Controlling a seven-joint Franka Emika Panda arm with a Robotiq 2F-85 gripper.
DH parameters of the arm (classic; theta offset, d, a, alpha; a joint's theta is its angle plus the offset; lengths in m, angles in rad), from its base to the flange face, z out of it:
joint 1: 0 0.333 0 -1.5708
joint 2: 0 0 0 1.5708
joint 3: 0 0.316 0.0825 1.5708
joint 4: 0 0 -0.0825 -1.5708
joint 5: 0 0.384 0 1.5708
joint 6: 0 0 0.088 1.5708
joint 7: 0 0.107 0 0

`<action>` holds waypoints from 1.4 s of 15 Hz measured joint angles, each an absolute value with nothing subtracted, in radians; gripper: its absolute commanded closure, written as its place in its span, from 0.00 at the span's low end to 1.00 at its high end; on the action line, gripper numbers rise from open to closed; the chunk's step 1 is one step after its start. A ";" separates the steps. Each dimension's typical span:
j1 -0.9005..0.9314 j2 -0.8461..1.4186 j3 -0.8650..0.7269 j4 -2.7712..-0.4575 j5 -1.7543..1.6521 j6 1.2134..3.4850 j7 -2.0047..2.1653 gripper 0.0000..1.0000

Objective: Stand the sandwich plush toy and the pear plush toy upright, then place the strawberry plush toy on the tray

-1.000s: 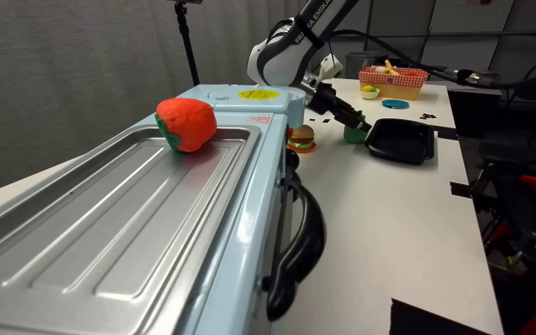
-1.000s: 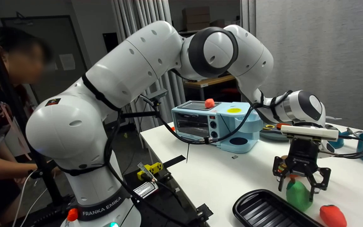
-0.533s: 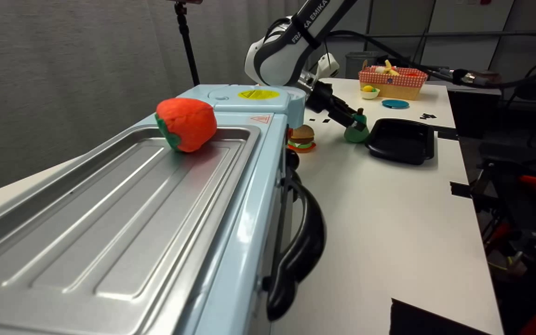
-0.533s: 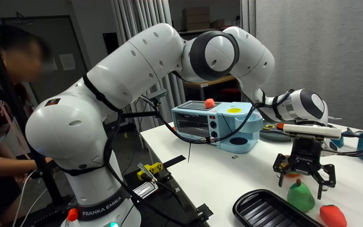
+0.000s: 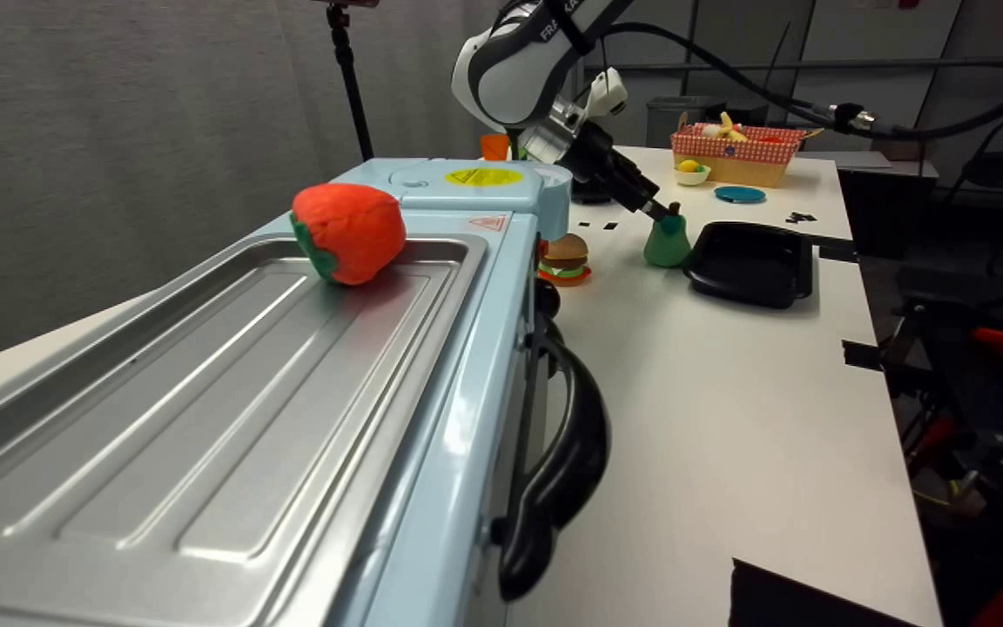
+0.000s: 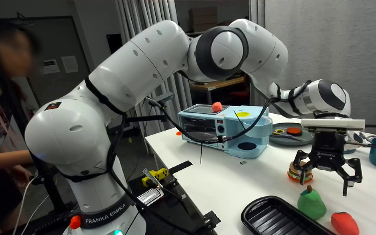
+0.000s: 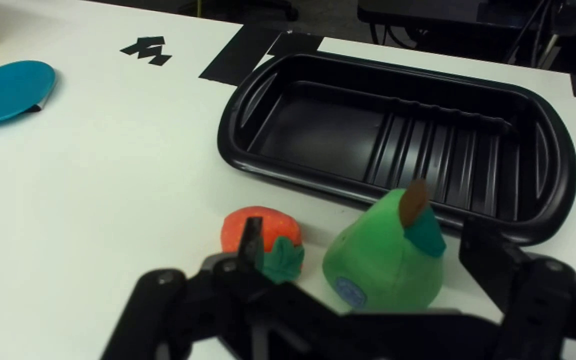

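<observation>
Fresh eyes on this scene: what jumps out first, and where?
Likely the bulky white robot arm spanning much of an exterior view, its open end effector hanging near the upright pear plush toy. Next, the vivid red-orange object on the silver metal surface in an exterior view's foreground. In the wrist view, the black tray lies beyond the strawberry plush toy.
</observation>
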State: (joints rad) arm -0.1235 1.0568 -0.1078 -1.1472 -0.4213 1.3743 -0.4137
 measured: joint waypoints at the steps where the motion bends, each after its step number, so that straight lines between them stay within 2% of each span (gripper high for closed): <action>1: -0.124 1.043 -0.108 -1.147 -0.420 1.375 -0.404 0.00; 9: -0.141 0.920 -0.110 -1.162 -0.346 1.429 -0.277 0.00; 21: -0.192 0.912 -0.136 -1.288 -0.345 1.559 -0.229 0.00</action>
